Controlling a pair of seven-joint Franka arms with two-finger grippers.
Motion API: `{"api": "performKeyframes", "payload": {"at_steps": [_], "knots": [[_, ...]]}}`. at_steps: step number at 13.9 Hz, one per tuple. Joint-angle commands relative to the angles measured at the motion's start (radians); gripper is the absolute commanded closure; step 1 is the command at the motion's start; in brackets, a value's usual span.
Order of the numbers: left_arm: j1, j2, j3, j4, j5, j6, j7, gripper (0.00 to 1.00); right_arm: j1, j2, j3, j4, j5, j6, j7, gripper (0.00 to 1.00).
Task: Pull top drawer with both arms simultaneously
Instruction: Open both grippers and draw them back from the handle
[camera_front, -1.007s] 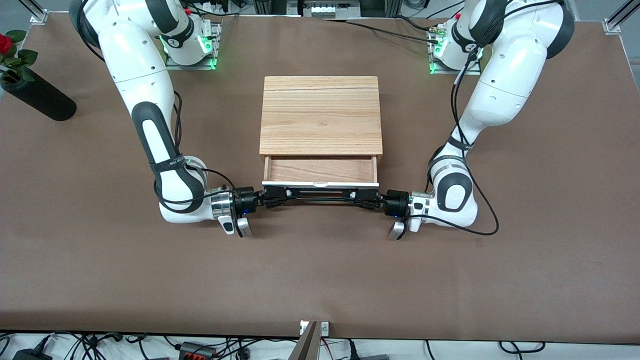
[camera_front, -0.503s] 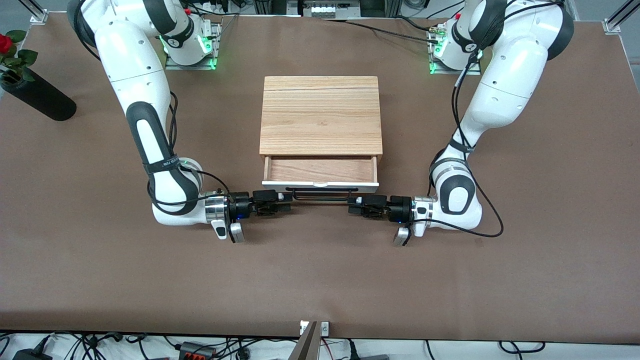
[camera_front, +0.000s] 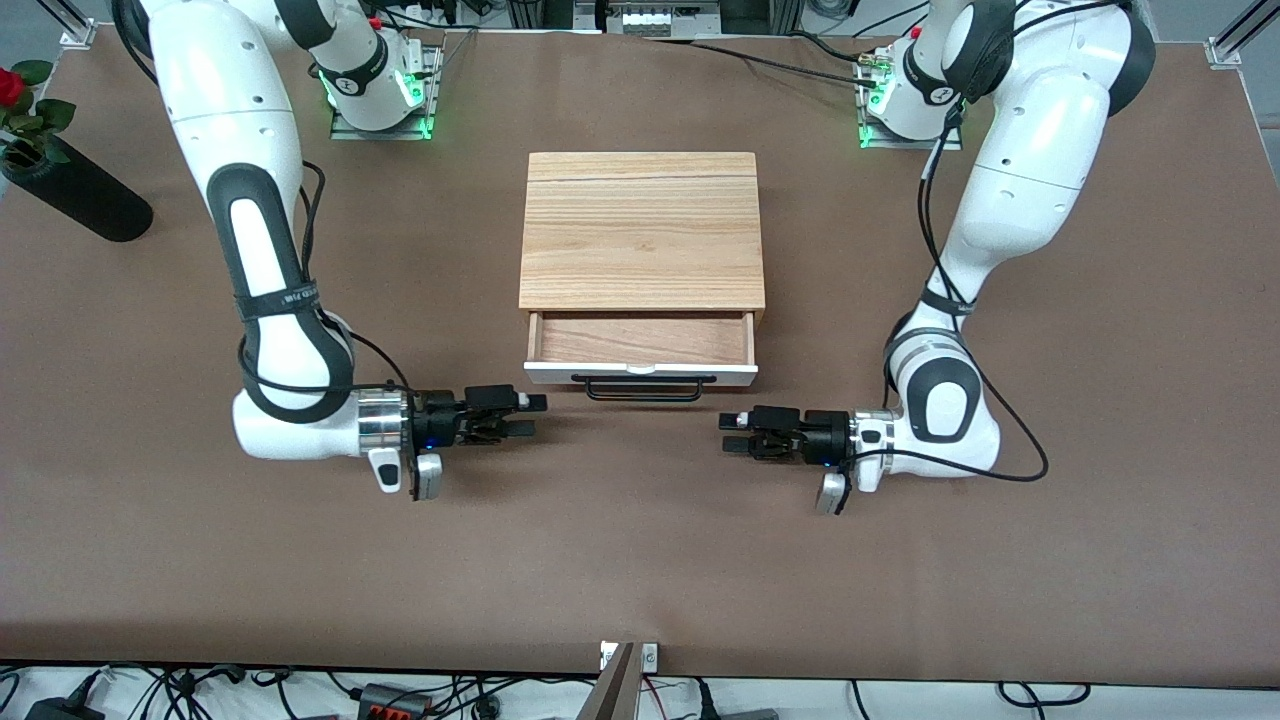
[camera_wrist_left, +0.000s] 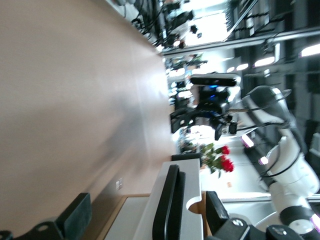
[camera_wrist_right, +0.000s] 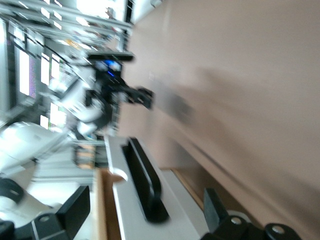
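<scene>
The top drawer (camera_front: 640, 374) stands part way out of the small cabinet (camera_front: 640, 230), showing its reddish-brown wood inside (camera_front: 640, 340). Its black bar handle (camera_front: 650, 388) is free. My right gripper (camera_front: 530, 416) is open and empty, well above the table, off the handle's end toward the right arm's end of the table. My left gripper (camera_front: 730, 433) is open and empty, well above the table off the handle's other end. The left wrist view shows the handle (camera_wrist_left: 167, 210) between open fingers (camera_wrist_left: 75, 215). The right wrist view shows it (camera_wrist_right: 145, 182) between open fingers (camera_wrist_right: 75, 205).
A black vase (camera_front: 75, 190) with a red rose lies at the right arm's end of the table. The cabinet's light wood top slab sits mid-table between the arms' bases. Bare brown table (camera_front: 640, 560) stretches from the drawer to the edge nearest the front camera.
Both grippers have let go of the handle, opened and drawn apart, each toward its own arm's end of the table. The drawer has stayed part way out.
</scene>
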Motion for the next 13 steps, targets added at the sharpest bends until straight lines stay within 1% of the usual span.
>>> {"api": "performKeyframes", "payload": {"at_steps": [1, 2, 4, 5, 7, 10, 11, 13], "knots": [[0.011, -0.028, 0.034, 0.113, 0.201, -0.014, -0.168, 0.00, 0.003, -0.078, -0.051, -0.014, -0.210, -0.004, 0.081, 0.00], [0.023, -0.044, 0.034, 0.137, 0.267, -0.033, -0.207, 0.00, 0.004, -0.102, -0.068, -0.014, -0.323, -0.004, 0.120, 0.00], [0.033, -0.092, 0.037, 0.137, 0.408, -0.045, -0.241, 0.00, -0.003, -0.142, -0.089, -0.018, -0.552, -0.007, 0.189, 0.00], [0.039, -0.122, 0.035, 0.137, 0.497, -0.047, -0.255, 0.00, -0.003, -0.150, -0.102, -0.018, -0.639, -0.028, 0.225, 0.00], [0.083, -0.183, 0.035, 0.135, 0.670, -0.057, -0.273, 0.00, 0.015, -0.173, -0.165, -0.017, -0.823, -0.111, 0.301, 0.00], [0.091, -0.276, 0.037, 0.128, 0.890, -0.141, -0.288, 0.00, 0.018, -0.276, -0.166, -0.015, -1.071, -0.235, 0.461, 0.00], [0.093, -0.309, 0.037, 0.123, 0.974, -0.157, -0.316, 0.00, 0.021, -0.317, -0.160, -0.015, -1.129, -0.275, 0.530, 0.00], [0.105, -0.364, 0.037, 0.123, 1.080, -0.227, -0.365, 0.00, 0.041, -0.385, -0.171, -0.011, -1.182, -0.356, 0.606, 0.00]]}}
